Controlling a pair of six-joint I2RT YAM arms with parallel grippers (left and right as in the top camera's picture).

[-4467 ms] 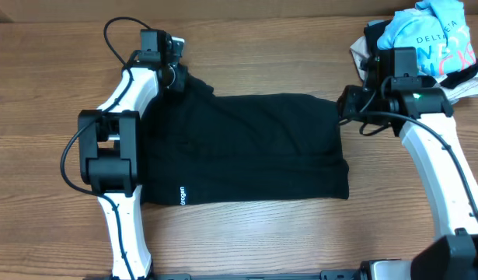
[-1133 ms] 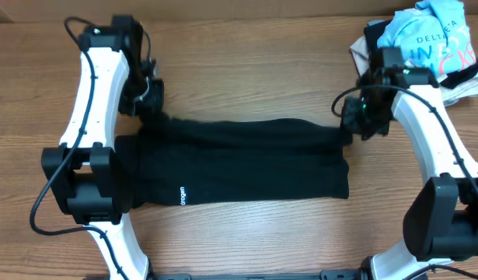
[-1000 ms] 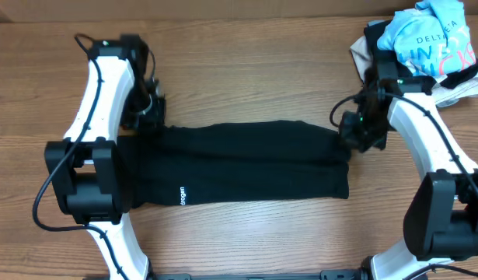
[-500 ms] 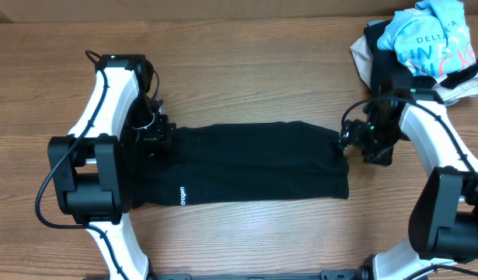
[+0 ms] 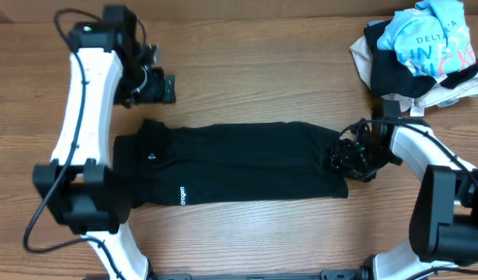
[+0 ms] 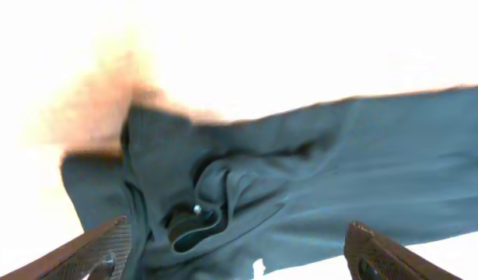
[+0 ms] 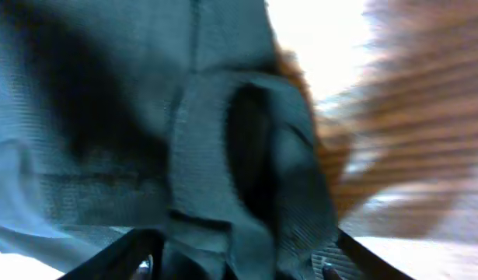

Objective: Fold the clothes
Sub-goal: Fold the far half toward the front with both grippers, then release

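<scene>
Left tool [image 5: 168, 88]: open, empty, now raised off polo shirt [image 5: 239, 163] | right tool [image 5: 341, 159]: at its edge, grip unclear

On wooden table [image 5: 254, 47]: black polo shirt [image 5: 239, 163] flat across centre of frame, folded into long band; heap of clothes [image 5: 394, 74], light-blue tee [image 5: 425, 35] on top, upper right corner.

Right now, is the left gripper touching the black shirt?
Apart. Overhead, the left gripper sits over the table, with a strip of bare wood between it and the black shirt.
</scene>
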